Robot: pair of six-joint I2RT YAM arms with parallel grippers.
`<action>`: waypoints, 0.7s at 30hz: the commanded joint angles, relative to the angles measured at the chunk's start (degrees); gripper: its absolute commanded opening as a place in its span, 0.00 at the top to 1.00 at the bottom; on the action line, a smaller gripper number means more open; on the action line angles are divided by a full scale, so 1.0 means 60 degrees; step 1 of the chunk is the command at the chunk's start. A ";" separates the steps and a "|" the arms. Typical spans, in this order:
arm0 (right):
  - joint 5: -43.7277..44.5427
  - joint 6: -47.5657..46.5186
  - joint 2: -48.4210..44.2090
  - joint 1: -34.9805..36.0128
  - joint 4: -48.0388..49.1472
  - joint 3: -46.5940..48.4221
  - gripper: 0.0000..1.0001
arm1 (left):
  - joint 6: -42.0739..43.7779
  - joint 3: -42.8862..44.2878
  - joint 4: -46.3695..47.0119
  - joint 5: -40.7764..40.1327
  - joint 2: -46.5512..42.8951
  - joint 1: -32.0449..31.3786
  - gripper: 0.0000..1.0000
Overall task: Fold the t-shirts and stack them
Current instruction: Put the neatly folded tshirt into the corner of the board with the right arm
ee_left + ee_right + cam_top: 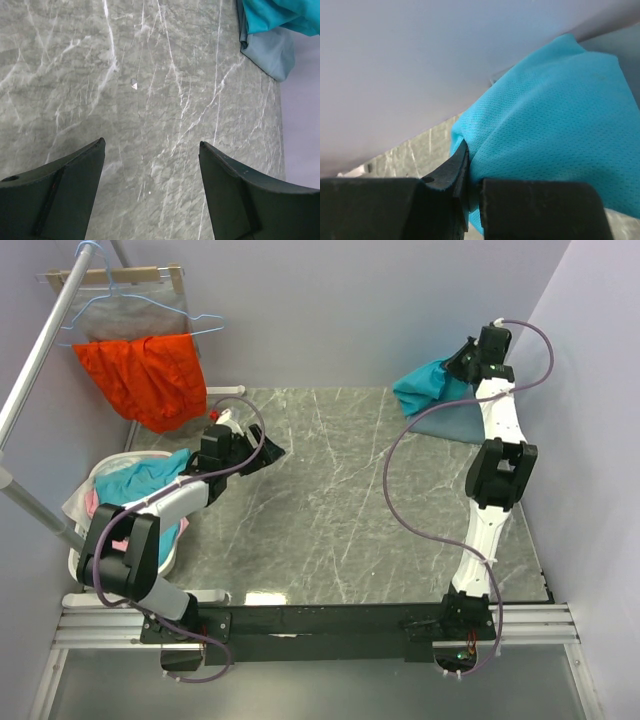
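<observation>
Teal t-shirt [545,125] first: our right end effector [467,165] is clamped on a gathered fold of it, jaws pressed together. The shirt hangs bunched at about one o'clock on the desk [330,510]. Beneath it lies the slate grey-blue t-shirt [455,423], flat on the marble, and the two seem to touch. Our left end effector [152,145] hovers toward ten o'clock, jaws apart and empty, over bare stone.

To do this step well, we judge we should lower the teal shirt squarely over the grey one, let the cloth settle before letting go, and bring the left in to square the edges.

Seen close, the teal fabric is thin, pinholed and limp. We expect it to slump and crease easily.
</observation>
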 commanded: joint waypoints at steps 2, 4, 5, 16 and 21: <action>-0.0555 0.0542 0.0145 0.0323 0.1142 0.1067 1.00 | -0.0155 0.0630 0.0302 0.0278 0.0301 -0.0038 0.19; -0.0875 0.0630 -0.0103 0.0397 0.2004 0.0585 1.00 | -0.0156 0.0688 0.0317 0.0307 0.0389 -0.0038 0.19; -0.1124 0.0746 -0.0148 0.0382 0.2734 0.0336 1.00 | -0.0141 0.0689 0.0317 0.0292 0.0418 -0.0038 0.19; 0.0029 -0.0379 -0.0499 0.0324 0.4906 -0.0394 1.00 | -0.0024 0.0791 0.0332 0.0249 0.0433 -0.0038 0.18; 0.0848 -0.1184 -0.0968 0.0250 0.4823 -0.0648 1.00 | 0.0005 0.0820 0.0361 0.0263 0.0463 -0.0038 0.18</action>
